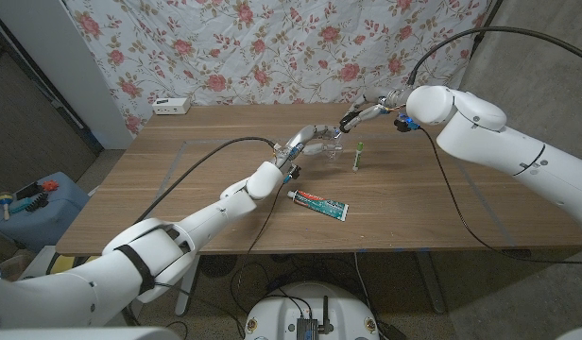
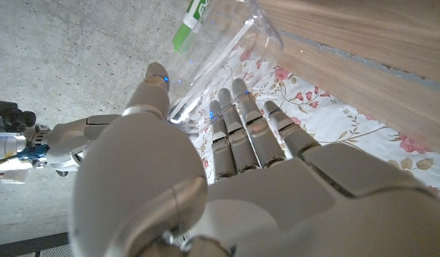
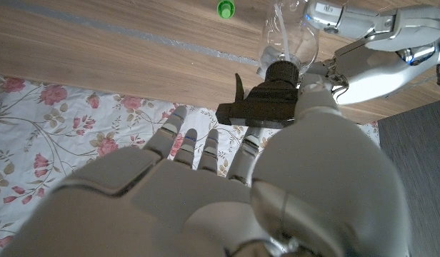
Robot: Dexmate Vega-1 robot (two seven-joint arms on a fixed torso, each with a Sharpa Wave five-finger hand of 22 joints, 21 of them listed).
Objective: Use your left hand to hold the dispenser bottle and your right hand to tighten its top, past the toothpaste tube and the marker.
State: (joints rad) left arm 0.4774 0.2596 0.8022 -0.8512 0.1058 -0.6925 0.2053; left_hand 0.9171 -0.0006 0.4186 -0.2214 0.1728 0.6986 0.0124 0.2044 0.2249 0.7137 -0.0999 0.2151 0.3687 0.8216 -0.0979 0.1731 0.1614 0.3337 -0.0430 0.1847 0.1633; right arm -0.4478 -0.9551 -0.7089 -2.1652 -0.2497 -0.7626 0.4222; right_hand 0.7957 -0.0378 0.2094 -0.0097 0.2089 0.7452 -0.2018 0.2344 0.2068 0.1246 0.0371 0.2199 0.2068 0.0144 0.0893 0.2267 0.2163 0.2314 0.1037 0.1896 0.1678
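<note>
The clear dispenser bottle [image 1: 332, 147] is up above mid-table, and my left hand [image 1: 308, 140] holds its body, fingers [image 2: 243, 114] wrapped on the clear plastic [image 2: 221, 63]. Its black pump top [image 3: 271, 101] sits between the thumb and a finger of my right hand [image 1: 365, 114], which reaches in from above. The right hand's fingers [image 3: 206, 146] and thumb [image 3: 316, 100] flank the pump. A green marker [image 1: 359, 156] stands just right of the bottle. Nearer me lies the toothpaste tube [image 1: 319, 203].
A white power strip [image 1: 172, 106] lies at the table's far left corner, under the flowered cloth [image 1: 272, 47]. Black cables [image 1: 206, 156] trail over the table to both wrists. A blue box [image 1: 31, 203] stands on the floor to the left.
</note>
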